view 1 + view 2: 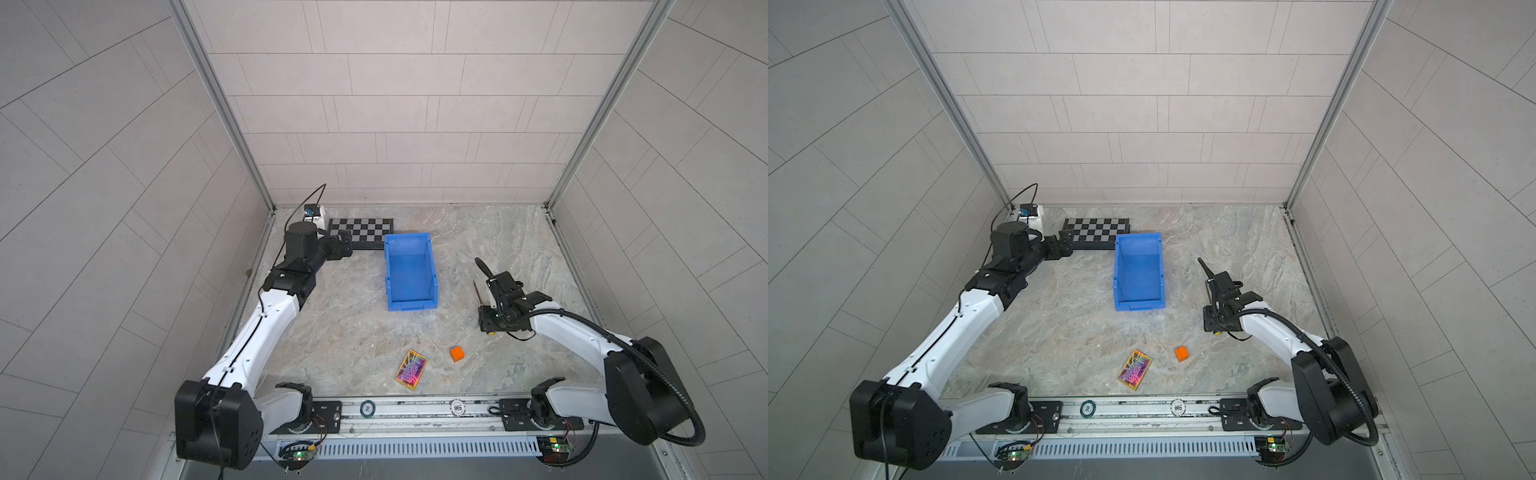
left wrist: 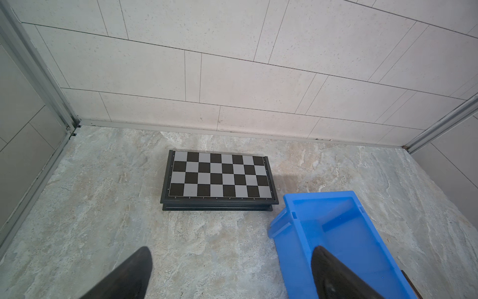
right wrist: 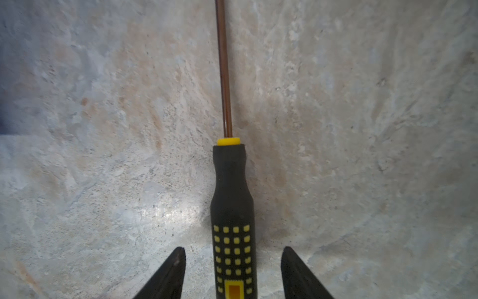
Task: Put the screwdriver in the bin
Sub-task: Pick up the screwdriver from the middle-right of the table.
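Note:
The screwdriver (image 3: 232, 207) lies flat on the stone table to the right of the bin; it has a black handle with yellow dots, a yellow collar and a thin dark shaft. In a top view only its shaft (image 1: 477, 291) and yellow end show. My right gripper (image 3: 233, 248) is down over the handle and open, one finger on each side with table showing in both gaps. The blue bin (image 1: 388, 270) (image 1: 1118, 270) stands empty at mid-table. My left gripper (image 2: 231, 248) hovers open by the bin's (image 2: 292, 246) far left corner, holding nothing.
A folded black-and-grey chessboard (image 1: 361, 230) (image 2: 217, 176) lies to the left of the bin's far end, near the back wall. An orange cube (image 1: 456, 353) and a shiny holographic card (image 1: 411, 370) lie towards the front. Two poker chips (image 1: 368, 408) sit on the front rail.

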Motion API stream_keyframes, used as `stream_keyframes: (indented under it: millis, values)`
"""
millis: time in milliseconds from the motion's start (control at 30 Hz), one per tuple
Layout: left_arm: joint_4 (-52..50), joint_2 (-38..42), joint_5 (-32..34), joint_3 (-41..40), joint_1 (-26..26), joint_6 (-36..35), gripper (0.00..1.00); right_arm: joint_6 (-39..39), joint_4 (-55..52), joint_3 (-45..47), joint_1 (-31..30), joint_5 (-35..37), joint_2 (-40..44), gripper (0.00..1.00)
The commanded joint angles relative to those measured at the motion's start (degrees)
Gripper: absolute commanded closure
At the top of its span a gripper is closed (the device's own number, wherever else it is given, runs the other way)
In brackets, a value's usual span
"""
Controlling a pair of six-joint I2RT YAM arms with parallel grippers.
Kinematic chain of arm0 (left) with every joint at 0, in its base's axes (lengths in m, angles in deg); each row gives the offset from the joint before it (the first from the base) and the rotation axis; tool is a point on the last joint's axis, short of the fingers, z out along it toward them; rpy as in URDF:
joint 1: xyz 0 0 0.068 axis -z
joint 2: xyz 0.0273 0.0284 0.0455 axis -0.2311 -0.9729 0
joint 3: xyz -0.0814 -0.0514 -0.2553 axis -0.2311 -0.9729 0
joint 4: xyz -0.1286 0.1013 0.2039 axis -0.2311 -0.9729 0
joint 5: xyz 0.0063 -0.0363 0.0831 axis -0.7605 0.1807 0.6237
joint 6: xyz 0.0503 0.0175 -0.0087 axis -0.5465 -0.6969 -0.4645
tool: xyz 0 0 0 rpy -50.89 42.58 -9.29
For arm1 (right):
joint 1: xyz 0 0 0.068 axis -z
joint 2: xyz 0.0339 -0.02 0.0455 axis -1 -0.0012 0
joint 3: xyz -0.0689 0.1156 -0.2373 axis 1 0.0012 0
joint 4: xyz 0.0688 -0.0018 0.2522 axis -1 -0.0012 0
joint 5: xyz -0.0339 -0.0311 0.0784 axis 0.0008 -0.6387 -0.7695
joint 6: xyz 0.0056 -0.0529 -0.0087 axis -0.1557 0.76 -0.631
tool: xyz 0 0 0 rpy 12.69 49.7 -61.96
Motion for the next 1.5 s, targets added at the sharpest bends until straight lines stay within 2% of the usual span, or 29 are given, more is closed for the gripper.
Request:
stream_keyframes:
  millis: [0,433,700,767,800,900,1233,1467]
  values:
    - [-0.3,1.6,1.6,1.6,0.1,-1.0,0.00,-0.6,-0.1,-1.3,-0.3,0.5,-2.4,0.42]
    - [-1.1,2.9,3.7,1.6,-0.1,-1.8,0.01,-0.6,2.3,-0.5,-0.3,2.2,-4.9,0.54]
    - [-1.4,3.4,4.5,1.6,-0.7,-1.9,0.01,-0.1,2.4,-1.2,-0.3,2.0,-5.7,0.68]
    - [-1.5,3.5,4.9,1.5,-0.7,-1.9,0.00,0.1,2.1,-1.7,-0.4,1.9,-5.7,0.80]
    - [-1.6,3.5,4.9,1.5,-0.7,-2.0,0.00,0.1,1.9,-2.0,-0.5,1.9,-5.5,0.82]
    - [-1.7,3.8,5.5,1.4,-0.9,-2.0,0.00,0.4,0.7,-3.5,-1.2,2.7,-4.6,0.82]
    - [-1.5,4.5,6.8,0.9,-1.6,-2.0,0.00,2.7,-5.6,-17.6,-6.2,4.7,-0.9,0.85]
    - [-1.2,4.6,6.0,0.8,-2.0,-1.7,0.01,5.2,-7.4,-32.6,-12.8,5.4,-7.5,0.85]
